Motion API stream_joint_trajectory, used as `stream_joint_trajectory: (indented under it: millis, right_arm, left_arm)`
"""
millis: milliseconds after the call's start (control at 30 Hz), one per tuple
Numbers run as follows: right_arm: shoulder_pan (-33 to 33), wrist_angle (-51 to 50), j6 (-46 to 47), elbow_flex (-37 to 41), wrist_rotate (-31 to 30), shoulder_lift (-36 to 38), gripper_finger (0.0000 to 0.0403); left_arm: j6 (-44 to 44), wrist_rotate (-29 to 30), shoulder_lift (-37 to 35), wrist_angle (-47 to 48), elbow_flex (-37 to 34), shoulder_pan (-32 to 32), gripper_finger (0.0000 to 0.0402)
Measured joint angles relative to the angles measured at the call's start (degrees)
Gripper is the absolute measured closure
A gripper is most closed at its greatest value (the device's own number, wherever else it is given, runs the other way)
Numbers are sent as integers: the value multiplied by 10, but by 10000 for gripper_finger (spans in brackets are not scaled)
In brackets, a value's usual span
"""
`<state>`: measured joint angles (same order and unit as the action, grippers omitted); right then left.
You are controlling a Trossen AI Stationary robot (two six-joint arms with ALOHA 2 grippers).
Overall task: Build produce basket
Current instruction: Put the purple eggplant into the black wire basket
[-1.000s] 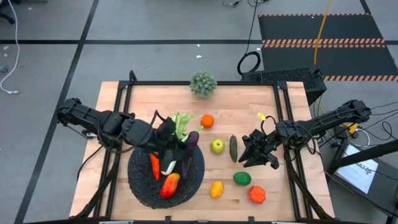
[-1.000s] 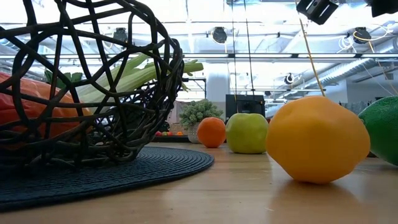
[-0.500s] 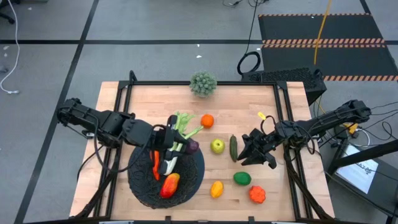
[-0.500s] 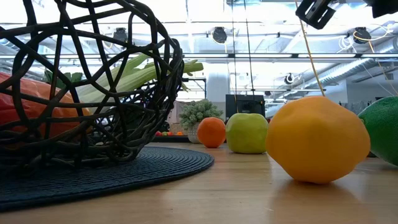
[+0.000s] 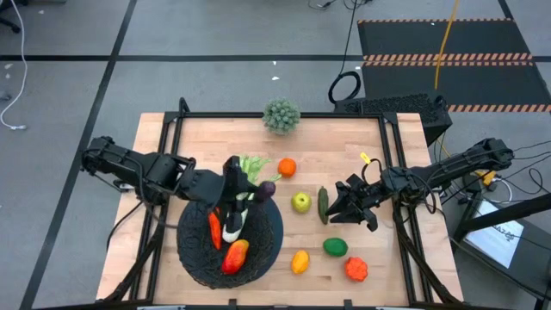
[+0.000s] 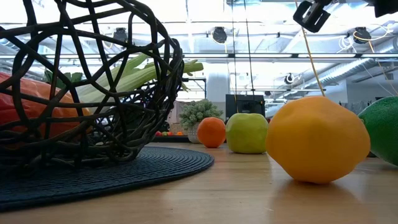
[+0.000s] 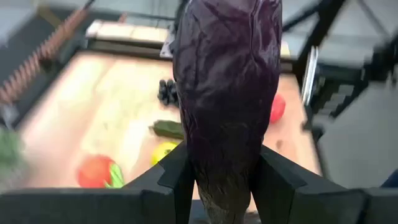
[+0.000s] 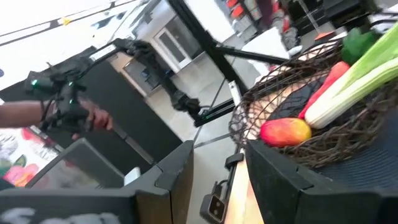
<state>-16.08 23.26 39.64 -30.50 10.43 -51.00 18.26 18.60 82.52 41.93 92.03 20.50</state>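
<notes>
From where I stand the job looks less than half done. The black mesh basket (image 5: pixel 230 243) sits near the front left corner of the worktop (image 5: pixel 344 146) and already holds a celery stalk (image 5: pixel 240 202), a carrot (image 5: pixel 214 229) and a mango (image 5: pixel 234 255). The left gripper (image 5: pixel 245 195) hangs over the basket's far rim, its jaws closed on a dark purple eggplant (image 7: pixel 227 93) that is not yet let go. Outside the basket remain the cucumber (image 5: pixel 323 205), the green apple (image 5: pixel 300 202), the orange (image 5: pixel 287 167), the lime (image 5: pixel 335 247), the lemon (image 5: pixel 300 261) and the tomato (image 5: pixel 355 269). The right gripper (image 5: pixel 342 209) hovers just beside the cucumber, jaws partly open, holding nothing.
</notes>
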Motion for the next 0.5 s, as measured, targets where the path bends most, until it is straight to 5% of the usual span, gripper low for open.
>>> stream_joint_trajectory:
  millis: [233, 500]
  right_arm:
    - [0, 0, 0, 0, -4, 0, 264]
    - [0, 0, 0, 0, -17, 0, 264]
  left_arm:
    - [223, -6, 37, 55, 0, 2, 270]
    - [296, -9, 110, 75, 0, 19, 270]
